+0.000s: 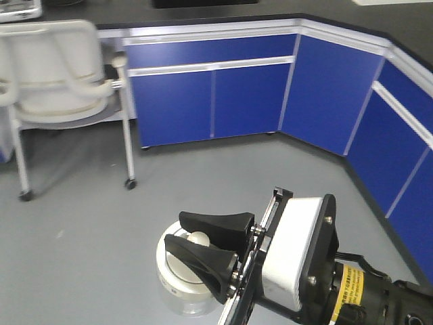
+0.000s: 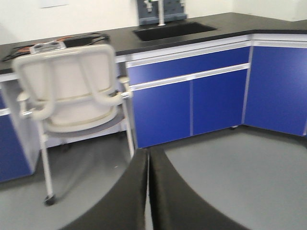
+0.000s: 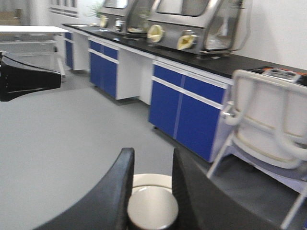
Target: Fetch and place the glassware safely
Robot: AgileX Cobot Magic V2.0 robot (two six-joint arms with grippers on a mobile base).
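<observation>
**Drop hazard during carry**

The right claw is clamping the lidded glass jar above the grey floor. The left claw is sitting closed and empty. A jerk or bump could be shaking the smooth glass loose. Blue cabinets are bounding front and right, with a wheeled chair left. The floor between is offering room.

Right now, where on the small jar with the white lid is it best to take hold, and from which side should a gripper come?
Probably from straight above, closing across the round lid or the glass under it, not the small knob alone: the jar is upright, and the knob might lift only the lid. The right gripper reaches over the lid, its fingers astride the knob.
</observation>
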